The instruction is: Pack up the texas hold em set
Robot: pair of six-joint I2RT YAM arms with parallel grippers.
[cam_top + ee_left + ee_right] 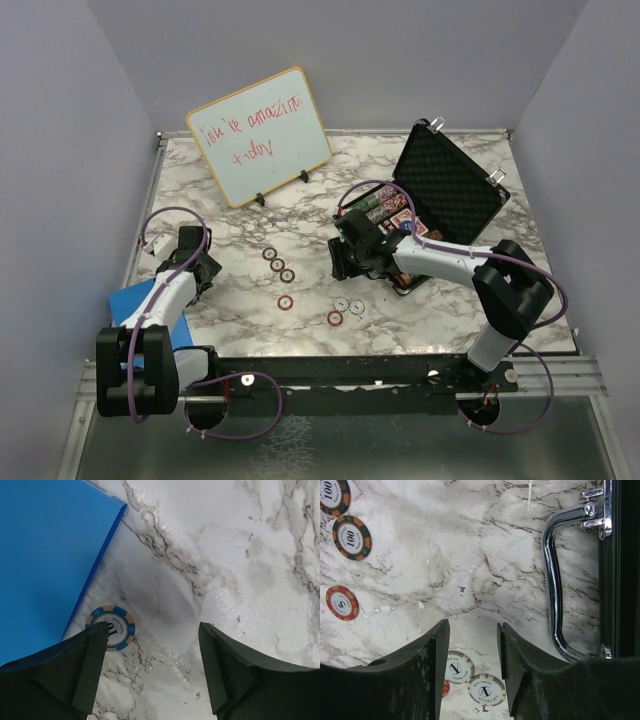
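**Packing up the poker set:** two robot arms work over a marble bench [430, 325] scattered with loose chips. The black briefcase [455, 185] stands open at the far right of the bench. Its lid is up, and chips and red card decks [402, 216] already sit in its tray.

The left hand [152, 630] hangs released and empty over the bench's left side. A blue-and-orange chip [111, 628] lies flat just beside one finger, close to the edge of a blue sheet [45, 555].

The right hand [472, 627] is likewise released, with nothing between its fingers. It hovers in front of the case's chrome handle [554, 580], with two white chips [457, 666] near its tips and a red chip [342, 602] off to the side.

The step in hand appears to be the left arm's pickup of the stray chip. To do it well, the hand likely needs to shift sideways until the chip sits centred between the fingers. It should then drop until the tips meet the marble and close on the rim. The sheet crowds one side, so turning the fingers to lie along its edge should leave them room. A thin disc on a hard surface may skid or slip under the sheet if it is pinched off-centre.
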